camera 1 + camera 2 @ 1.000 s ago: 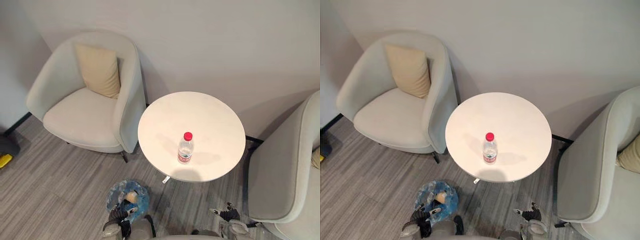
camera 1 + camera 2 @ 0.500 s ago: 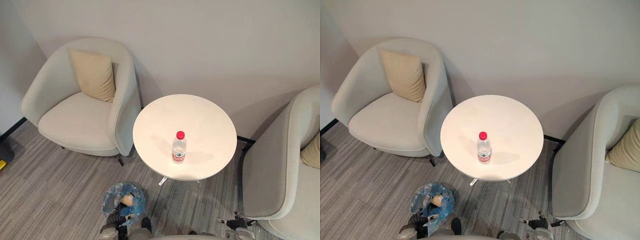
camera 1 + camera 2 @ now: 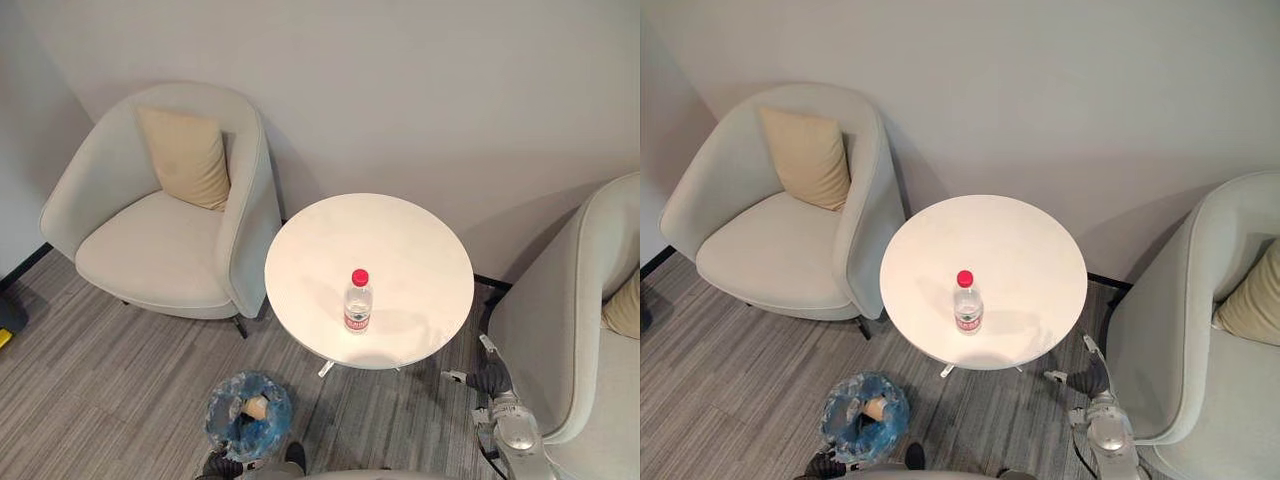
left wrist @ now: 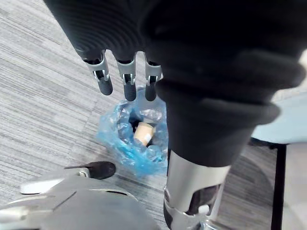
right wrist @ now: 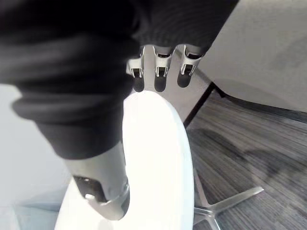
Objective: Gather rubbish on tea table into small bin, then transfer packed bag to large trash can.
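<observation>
Right hand [image 3: 488, 378] now beside table [image 3: 400, 235]

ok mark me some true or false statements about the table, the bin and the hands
1. The bottle stands upright on the round table. True.
2. Its cap is blue. False: it is red.
3. The small bin sits on the table. False: it stands on the floor, in front of the table.
4. A beige cushion leans in the armchair to the robot's left. True.
5. The right hand is shut on the bottle. False: it is open by the table's edge, apart from the bottle.
</observation>
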